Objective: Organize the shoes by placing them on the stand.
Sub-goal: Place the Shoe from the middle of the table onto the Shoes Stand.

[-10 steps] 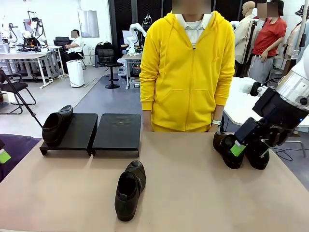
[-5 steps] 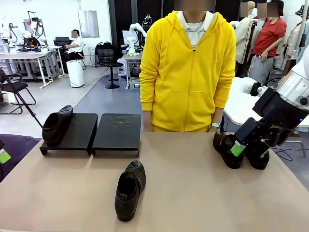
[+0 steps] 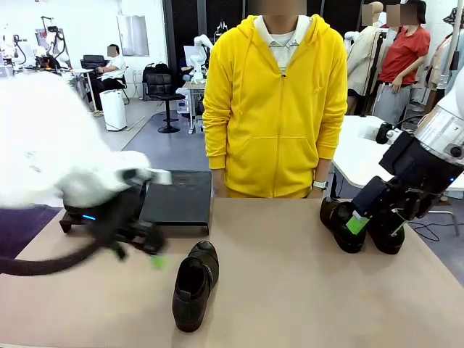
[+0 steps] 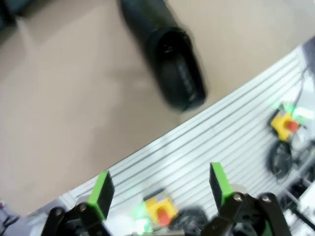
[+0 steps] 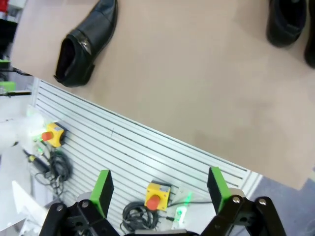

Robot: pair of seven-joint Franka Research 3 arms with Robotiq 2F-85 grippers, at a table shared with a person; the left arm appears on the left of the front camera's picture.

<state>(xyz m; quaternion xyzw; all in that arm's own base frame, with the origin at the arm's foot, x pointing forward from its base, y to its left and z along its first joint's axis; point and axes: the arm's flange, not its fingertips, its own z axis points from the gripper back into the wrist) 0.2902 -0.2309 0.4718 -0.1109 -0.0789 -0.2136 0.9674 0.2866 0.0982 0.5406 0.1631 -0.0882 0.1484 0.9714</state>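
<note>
The stand (image 3: 177,197) sits toward the far left of the table (image 3: 290,297). I can only make out 1 of its 2 platforms properly: a black sloped top just in front of the person (image 3: 275,109) in the yellow hoodie. The other platform is almost wholly behind the left arm (image 3: 43,145), a white smear across that side, so I cannot tell what lies on it.

The near shoe (image 3: 194,284) lies on the table in front of the visible platform and apart from it, opening upward and toe pointing away toward the person. From the front, the blurred black end of the left arm hangs just to its left. Whether it touches the shoe is too smeared to say. In the left wrist view the left gripper (image 4: 158,172) has its green pads spread wide with nothing between them, and the shoe lies beyond the fingertips, soft and out of focus.

The pair of shoes (image 3: 335,217) stands side by side at the table's far right, partly hidden behind the right arm's black fingers. In the right wrist view the right gripper (image 5: 158,172) is also spread wide and holds nothing. 1 shoe of the pair shows at the top right of that view, and the other is cut off by the picture's edge. Under the pads runs a white slatted panel (image 5: 123,147) with yellow boxes (image 5: 156,194) carrying red buttons.
</note>
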